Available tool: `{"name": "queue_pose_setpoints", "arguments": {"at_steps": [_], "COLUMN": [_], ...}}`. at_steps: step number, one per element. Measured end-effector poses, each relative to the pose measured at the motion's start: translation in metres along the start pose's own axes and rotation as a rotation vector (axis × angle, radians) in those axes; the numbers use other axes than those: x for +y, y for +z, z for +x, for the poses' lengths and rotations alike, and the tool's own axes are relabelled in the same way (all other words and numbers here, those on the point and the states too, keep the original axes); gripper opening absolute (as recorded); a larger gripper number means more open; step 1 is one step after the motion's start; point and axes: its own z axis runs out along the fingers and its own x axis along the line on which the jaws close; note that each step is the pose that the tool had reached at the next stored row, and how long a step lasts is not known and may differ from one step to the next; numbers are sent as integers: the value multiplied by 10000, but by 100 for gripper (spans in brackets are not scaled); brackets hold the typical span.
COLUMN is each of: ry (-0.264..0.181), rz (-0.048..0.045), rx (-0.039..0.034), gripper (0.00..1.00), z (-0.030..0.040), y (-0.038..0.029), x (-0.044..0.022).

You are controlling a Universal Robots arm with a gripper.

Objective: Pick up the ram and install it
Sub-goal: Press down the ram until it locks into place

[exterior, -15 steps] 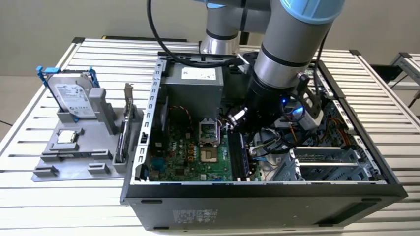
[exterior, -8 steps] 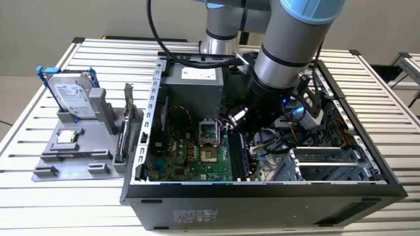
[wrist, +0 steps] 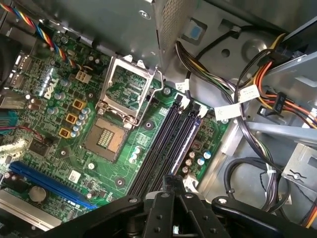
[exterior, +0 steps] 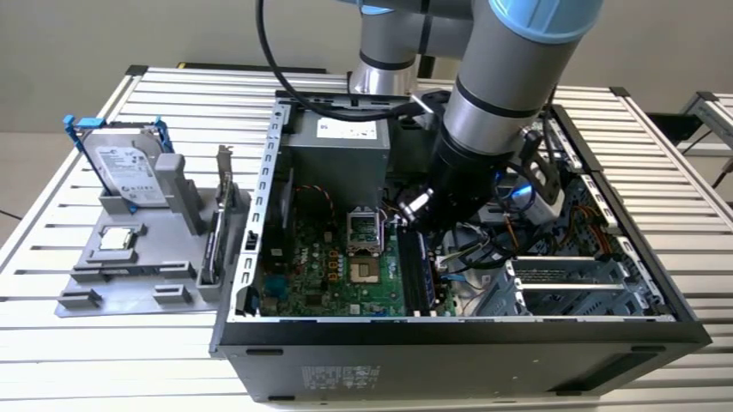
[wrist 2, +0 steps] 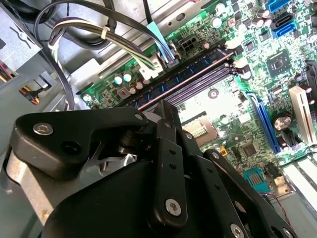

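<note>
Claw (wrist: 171,186) hangs low inside the open PC case (exterior: 458,343), right over the memory slots. It's pressed together. Nothing visible in its grip.

Directly under it, the ram (exterior: 414,270) seems to stand on edge in the slot row: a long dark blue-ish strip at the cable side of the slots, in the first wrist view the slot w/ a blue sheen (wrist: 189,133). Can't tell if it's fully seated.

Next to the slots sits the CPU socket (wrist: 106,139) w/ its metal frame, on the green motherboard (exterior: 332,266). On the other side, bundles of coloured cables (wrist: 237,94) run along the case wall.

Outside the case, toward the exterior view's left, a grey holder (exterior: 137,257) on the slatted counter (exterior: 69,343) carries the hard drive (exterior: 120,163) in its blue frame, upright, plus a card w/ metal bracket (exterior: 218,223) standing just beside the case.
</note>
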Motion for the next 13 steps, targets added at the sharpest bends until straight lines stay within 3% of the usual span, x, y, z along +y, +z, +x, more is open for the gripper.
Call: {"name": "queue_pose_setpoints", "arguments": {"at_steps": [13], "ry": [-590], "rz": [-56], "rx": [-22], "gripper": [0], "z": [0], "y": [5], "x": [0]}}
